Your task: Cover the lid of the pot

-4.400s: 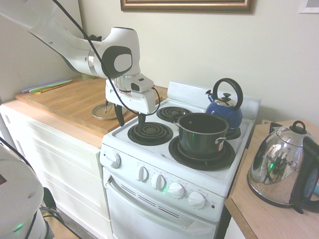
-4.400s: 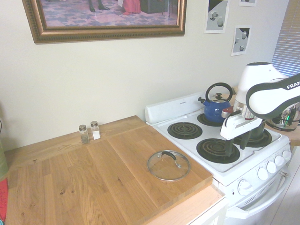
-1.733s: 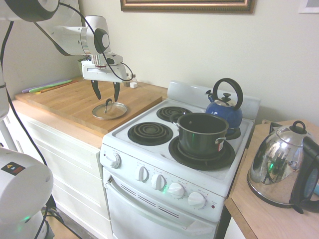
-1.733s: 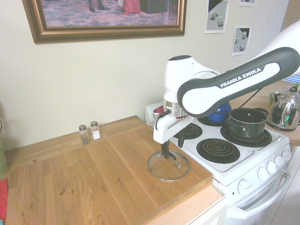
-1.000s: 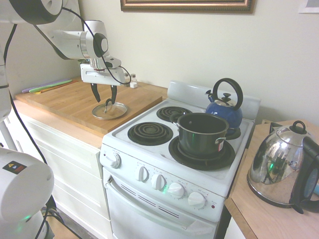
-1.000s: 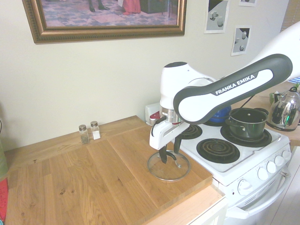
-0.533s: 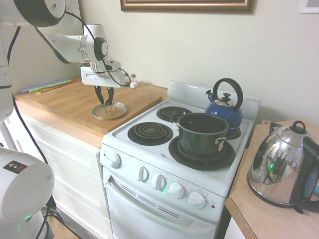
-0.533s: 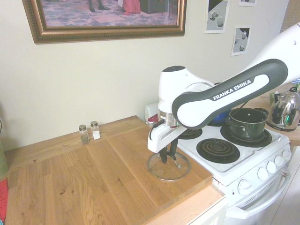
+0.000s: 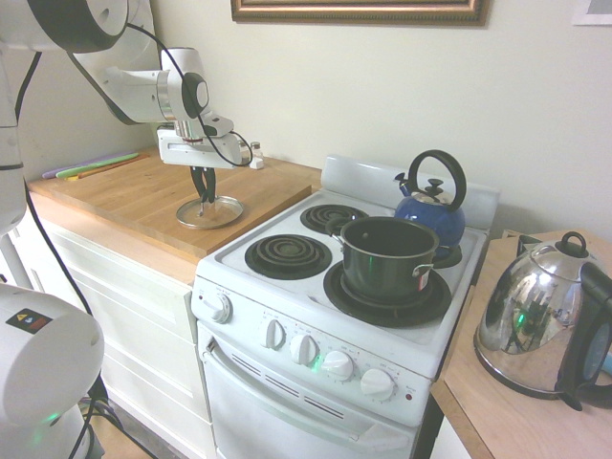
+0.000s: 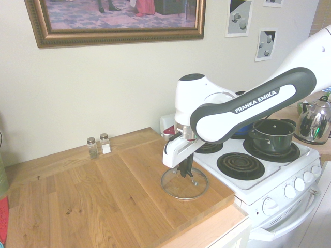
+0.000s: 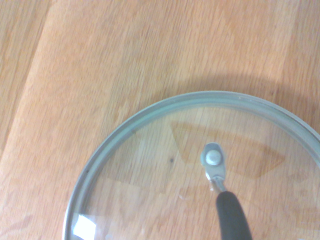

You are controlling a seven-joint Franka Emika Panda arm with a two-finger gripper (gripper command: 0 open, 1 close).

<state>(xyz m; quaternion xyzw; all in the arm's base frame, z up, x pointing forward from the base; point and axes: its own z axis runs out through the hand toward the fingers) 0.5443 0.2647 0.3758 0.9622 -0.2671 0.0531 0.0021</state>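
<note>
**End effector closed on the lid's handle, pot open on the stove**

First exterior view: the white arm comes in from 10 o'clock and points its end effector [image 9: 203, 194] straight down over the lid [image 9: 209, 212]. The fingers are pressed together around the lid's dark arched handle — the glass disc lies flat on the wooden surface [image 9: 134, 196], near its edge beside the stove [image 9: 316, 316]. The pot [image 9: 388, 258] stands uncovered on the front burner at 3 o'clock from the lid, well apart from it. A blue kettle [image 9: 432, 206] sits just behind the pot, at its 1 o'clock, and a chrome kettle [image 9: 535, 320] stands on the side counter at the far right.

Second exterior view: here the arm enters from 3 o'clock. The end effector [image 10: 185, 171] is clamped shut on the handle at the centre of the lid [image 10: 184, 184], which rests on the wooden surface [image 10: 103, 196] close to the stove [image 10: 258, 181]. The pot [image 10: 272, 135] is at 2 o'clock from the lid, on a burner. Two small shakers [image 10: 99, 145] stand near the wall at 10 o'clock.

Wrist view: the lid [image 11: 150, 165] fills the lower half — clear glass, thin metal rim, wood grain showing through. Its handle [image 11: 231, 217] rises from the bottom edge, fixed by a silvery screw.
</note>
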